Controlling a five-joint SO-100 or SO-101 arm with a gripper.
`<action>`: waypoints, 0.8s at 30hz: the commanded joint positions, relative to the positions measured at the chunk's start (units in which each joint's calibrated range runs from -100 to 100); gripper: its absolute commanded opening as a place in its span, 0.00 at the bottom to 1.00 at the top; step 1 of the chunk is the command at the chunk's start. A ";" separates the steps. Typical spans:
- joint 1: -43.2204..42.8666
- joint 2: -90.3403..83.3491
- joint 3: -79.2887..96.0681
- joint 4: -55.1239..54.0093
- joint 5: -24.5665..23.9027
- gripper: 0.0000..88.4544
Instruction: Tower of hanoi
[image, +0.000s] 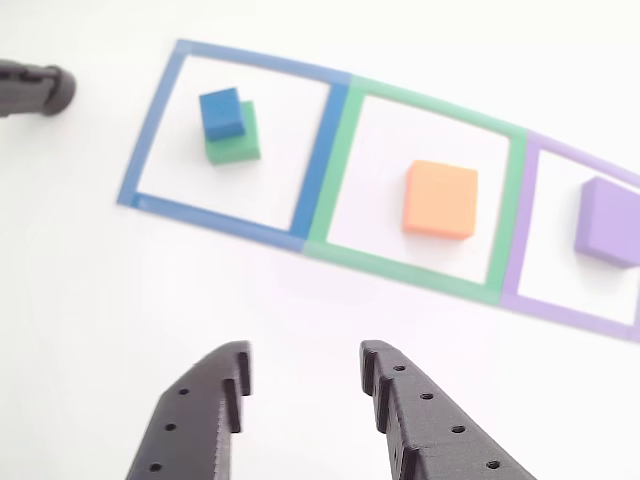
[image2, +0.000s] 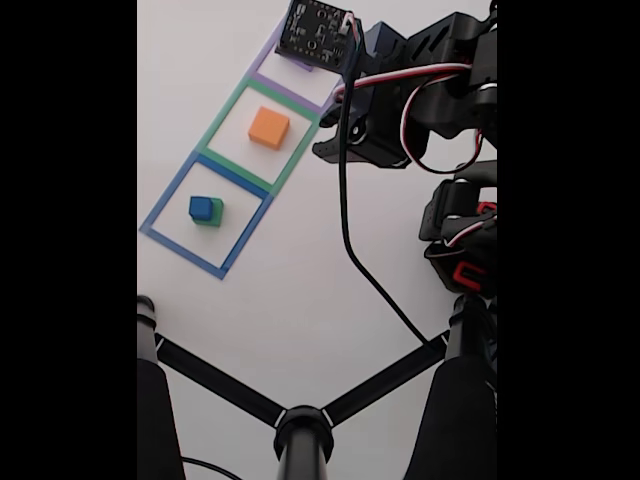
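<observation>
The tower of hanoi blocks lie on the white desk (image: 90, 300), beyond the gripper (image: 305, 375), which hangs open and empty above bare desk in the other view. The blue block (image: 221, 112) sits on the green block (image: 238, 145) inside the blue outline (image: 320, 160). The orange block (image: 441, 199) lies alone in the green outline (image: 512, 200); the purple block (image: 610, 221) in the purple outline (image: 520, 290).
</observation>
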 joint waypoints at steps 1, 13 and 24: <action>1.29 -5.15 11.26 -9.21 0.00 0.27; 2.51 -11.40 52.88 -53.80 0.00 0.36; -0.54 -1.86 75.50 -96.78 0.00 0.38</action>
